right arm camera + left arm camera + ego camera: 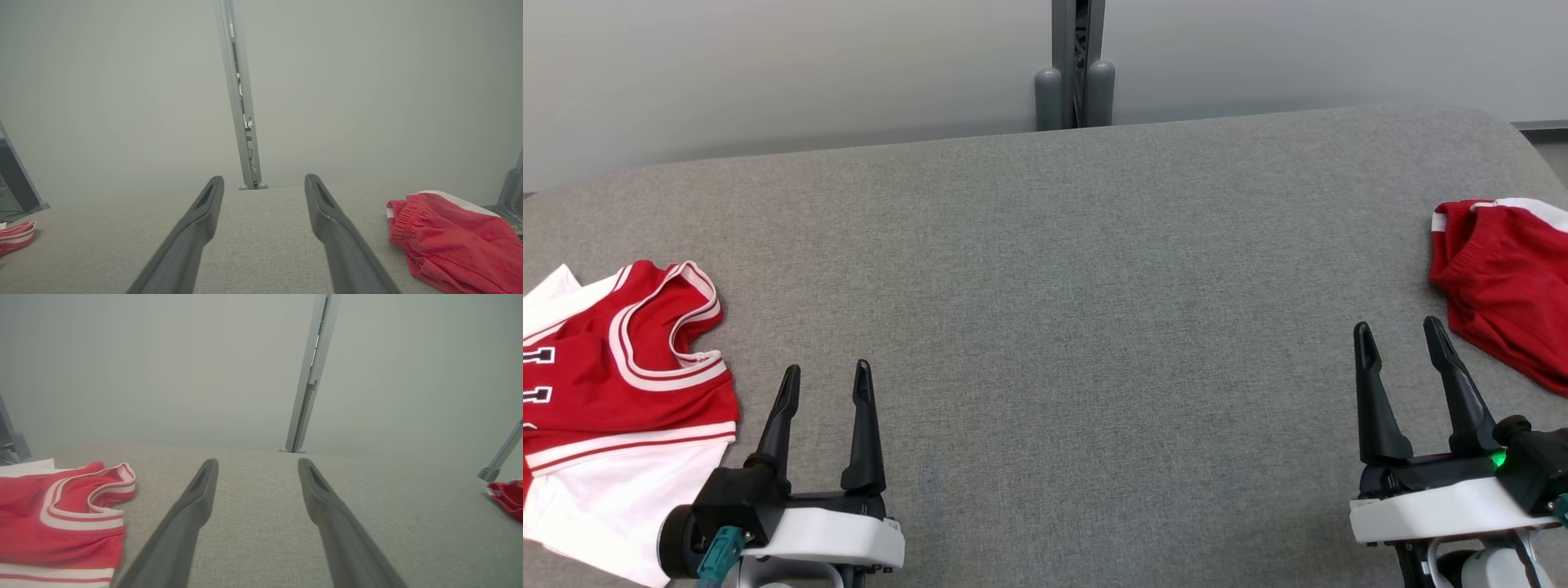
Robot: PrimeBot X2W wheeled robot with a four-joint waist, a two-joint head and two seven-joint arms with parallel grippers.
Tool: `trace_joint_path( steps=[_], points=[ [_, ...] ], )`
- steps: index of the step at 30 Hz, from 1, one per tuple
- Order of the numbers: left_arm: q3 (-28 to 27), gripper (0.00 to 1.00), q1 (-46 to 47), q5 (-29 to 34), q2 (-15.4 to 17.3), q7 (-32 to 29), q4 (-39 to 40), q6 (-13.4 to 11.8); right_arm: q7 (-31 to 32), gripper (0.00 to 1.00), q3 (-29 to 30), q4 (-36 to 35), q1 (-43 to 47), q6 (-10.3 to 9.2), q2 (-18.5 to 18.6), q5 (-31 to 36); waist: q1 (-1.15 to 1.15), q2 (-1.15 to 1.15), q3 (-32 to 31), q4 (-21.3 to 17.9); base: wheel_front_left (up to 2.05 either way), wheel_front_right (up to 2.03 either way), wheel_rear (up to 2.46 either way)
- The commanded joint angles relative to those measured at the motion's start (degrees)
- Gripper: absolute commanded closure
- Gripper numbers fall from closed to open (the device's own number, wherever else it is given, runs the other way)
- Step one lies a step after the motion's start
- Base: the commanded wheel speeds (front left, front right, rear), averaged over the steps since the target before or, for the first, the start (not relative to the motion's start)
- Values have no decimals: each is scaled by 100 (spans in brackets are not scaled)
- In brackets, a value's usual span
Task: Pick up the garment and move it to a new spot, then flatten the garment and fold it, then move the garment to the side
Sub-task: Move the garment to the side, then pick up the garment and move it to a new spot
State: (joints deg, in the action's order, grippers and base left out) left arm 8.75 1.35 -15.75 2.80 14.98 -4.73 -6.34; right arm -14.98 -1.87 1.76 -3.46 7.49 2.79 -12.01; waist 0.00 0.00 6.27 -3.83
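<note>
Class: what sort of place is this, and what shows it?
Probably a robot test room: a grey padded table against a bare wall, a metal post behind it, with a jersey and shorts laid out.

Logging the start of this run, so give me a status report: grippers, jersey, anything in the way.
Left gripper open, empty. Right gripper open, empty. Jersey lying far left, not held. Red shorts far right, grey surface between.
</note>
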Motion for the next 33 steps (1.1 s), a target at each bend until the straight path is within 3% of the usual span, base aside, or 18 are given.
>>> trace_joint_path(
  steps=[1, 20, 33],
  points=[
    [17, 0, -35, -18, 22, 13, -10, 15, -20, 0, 55, 21, 10, 2, 20, 38, 0, 0, 11, 2, 0, 0, 0],
    [18, 0, 8, -41, 23, 13, 17, 19, -21, 0, 88, 145, -28, 2, 12, -106, 0, 0, -2, 245, 0, 0, 0],
    [117, 0, -38, -157, 22, 12, 56, -73, -21, 0, -72, 169, 42, 2, 16, 19, 0, 0, 18, 1317, 0, 0, 0]
  ],
)
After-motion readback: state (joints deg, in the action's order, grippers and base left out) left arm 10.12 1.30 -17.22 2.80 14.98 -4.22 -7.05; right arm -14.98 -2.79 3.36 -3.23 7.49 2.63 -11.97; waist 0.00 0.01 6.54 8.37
